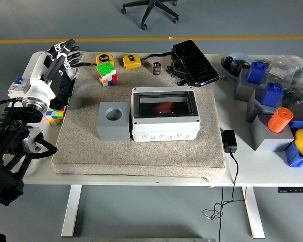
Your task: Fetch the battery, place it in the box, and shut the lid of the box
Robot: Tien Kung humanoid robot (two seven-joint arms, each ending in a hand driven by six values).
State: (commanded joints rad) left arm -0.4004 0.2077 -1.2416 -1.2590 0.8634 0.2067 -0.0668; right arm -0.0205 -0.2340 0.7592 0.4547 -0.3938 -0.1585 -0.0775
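Here the left hand [62,52], fingers spread and empty, hovers well left of the battery [156,68].

cubes 2 [106,73] [55,115] | tape measures 2 [104,58] [132,62] | box 1 [165,121]

The yellow tape measure [104,58] reads "5", remainder illegible.

Left hand [62,53] is seen at the table's far-left corner, fingers spread, nothing held. The grey box [165,117] sits mid-mat, lid shut, beside a grey block [113,121]. 1 small dark battery [156,68] stands behind, well apart.
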